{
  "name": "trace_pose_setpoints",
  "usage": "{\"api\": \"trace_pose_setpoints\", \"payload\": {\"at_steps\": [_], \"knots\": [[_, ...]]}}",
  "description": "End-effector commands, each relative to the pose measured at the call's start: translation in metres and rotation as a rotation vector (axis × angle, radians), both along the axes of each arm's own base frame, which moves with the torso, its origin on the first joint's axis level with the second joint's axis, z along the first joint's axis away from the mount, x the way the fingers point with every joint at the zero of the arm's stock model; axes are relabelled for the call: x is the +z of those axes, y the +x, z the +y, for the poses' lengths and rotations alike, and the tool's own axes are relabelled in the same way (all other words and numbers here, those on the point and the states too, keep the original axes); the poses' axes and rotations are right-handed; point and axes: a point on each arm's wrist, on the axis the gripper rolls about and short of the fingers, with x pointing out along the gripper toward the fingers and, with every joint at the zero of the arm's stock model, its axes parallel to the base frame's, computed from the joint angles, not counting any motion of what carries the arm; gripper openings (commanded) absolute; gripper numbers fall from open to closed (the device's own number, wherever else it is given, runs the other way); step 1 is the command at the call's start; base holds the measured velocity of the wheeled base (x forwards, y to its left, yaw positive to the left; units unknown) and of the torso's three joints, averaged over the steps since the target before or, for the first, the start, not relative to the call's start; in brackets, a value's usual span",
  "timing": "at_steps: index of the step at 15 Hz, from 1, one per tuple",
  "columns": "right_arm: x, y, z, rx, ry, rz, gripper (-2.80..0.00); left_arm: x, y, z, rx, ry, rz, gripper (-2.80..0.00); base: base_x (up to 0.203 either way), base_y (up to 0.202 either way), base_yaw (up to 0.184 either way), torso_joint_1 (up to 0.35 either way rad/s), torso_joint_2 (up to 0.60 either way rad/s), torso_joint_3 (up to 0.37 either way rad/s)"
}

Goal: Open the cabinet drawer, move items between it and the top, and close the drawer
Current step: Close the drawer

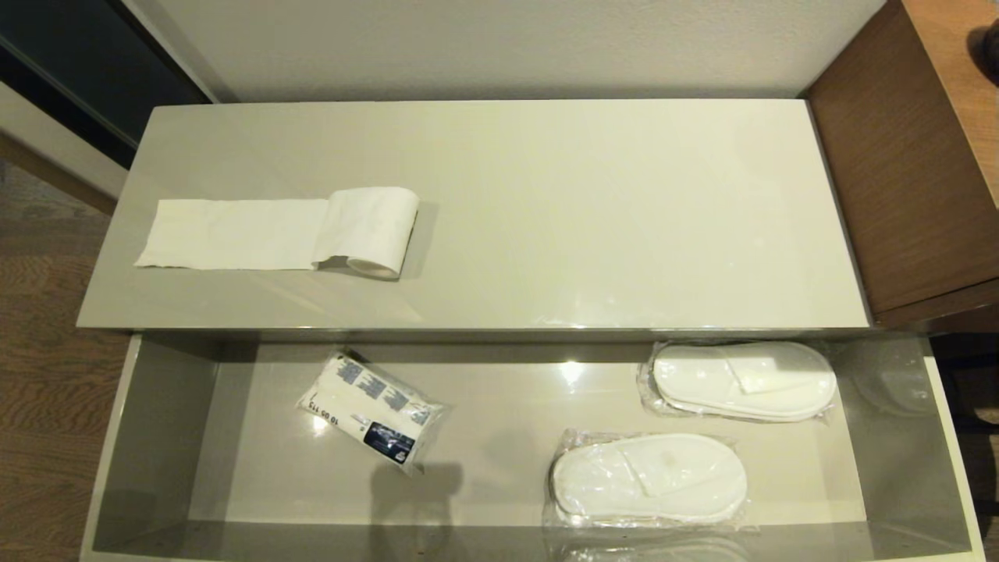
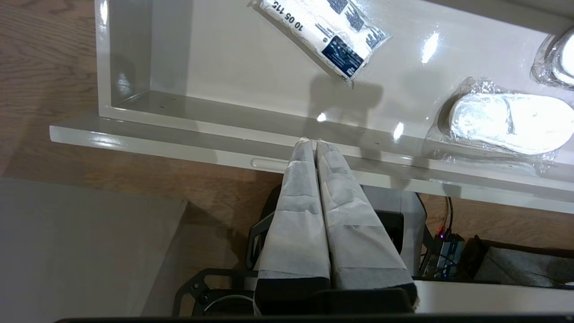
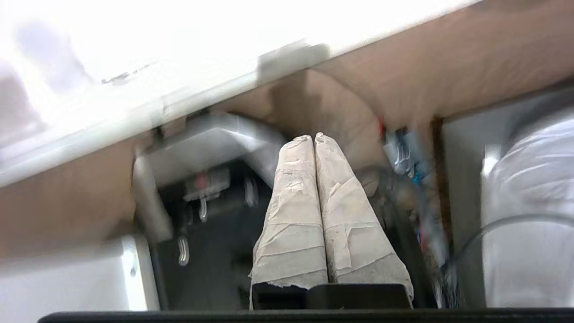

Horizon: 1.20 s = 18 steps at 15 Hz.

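The cabinet drawer [image 1: 156,437] stands pulled out below the glossy beige top [image 1: 585,218]. On the top's left part lies the toilet-paper roll [image 1: 373,230] with its tail spread out to the left. Two pairs of white slippers in clear plastic rest in the drawer's right half, one at the back [image 1: 741,380] and one nearer the front [image 1: 649,478]. Neither arm shows in the head view. My left gripper [image 2: 312,142] is shut and empty, just outside the drawer's front panel [image 2: 179,146], near its left end. The right gripper [image 3: 313,137] is shut and empty, low in front of the cabinet.
A white packet with blue printing [image 1: 371,409] lies in the drawer's left half. A brown wood-grain desk [image 1: 913,156] adjoins the cabinet on the right. Wood floor [image 1: 39,351] runs along the left. My own base and cabling [image 2: 444,251] sit below the drawer front.
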Motion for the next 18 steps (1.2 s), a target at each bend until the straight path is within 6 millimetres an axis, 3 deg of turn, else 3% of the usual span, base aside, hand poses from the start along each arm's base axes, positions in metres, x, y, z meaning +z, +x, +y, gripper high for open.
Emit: {"api": "trace_pose_setpoints", "payload": {"at_steps": [1, 3, 7, 9, 11, 15, 18], "knots": [[-0.002, 0.008, 0.001, -0.006, -0.030, -0.023, -2.80, -0.001, 0.000, 0.000, 0.001, -0.001, 0.006, -2.80, 0.000, 0.000, 0.000, 0.000, 0.00, 0.000], [-0.002, 0.008, 0.001, -0.005, -0.031, -0.023, -2.80, -0.001, 0.000, 0.000, 0.001, -0.001, 0.006, -2.80, 0.000, 0.000, 0.000, 0.000, 0.00, 0.000], [-0.003, 0.043, -0.006, 0.007, -0.062, -0.069, -2.80, -0.001, -0.001, 0.000, -0.001, -0.001, 0.006, -2.80, 0.000, 0.000, 0.000, 0.000, 0.00, 0.000], [-0.004, 0.043, -0.006, 0.013, -0.066, -0.070, -2.80, -0.002, -0.001, 0.000, -0.001, -0.001, 0.008, -2.80, 0.000, 0.000, 0.000, 0.000, 0.00, 0.000], [-0.023, 0.043, -0.005, 0.073, -0.065, -0.010, -2.80, -0.002, 0.000, 0.000, -0.001, 0.000, 0.008, -2.80, 0.000, 0.000, 0.000, 0.000, 0.00, 0.000], [-0.019, 0.040, -0.003, 0.248, -0.102, 0.040, -2.80, -0.002, -0.002, 0.000, -0.001, 0.000, 0.005, -2.80, 0.000, 0.000, 0.000, 0.000, 0.00, 0.000], [-0.024, 0.021, 0.002, 0.382, -0.048, 0.281, -2.80, -0.003, -0.001, 0.000, -0.001, 0.000, 0.008, -2.80, 0.000, 0.000, 0.000, 0.000, 0.00, 0.000]]}}
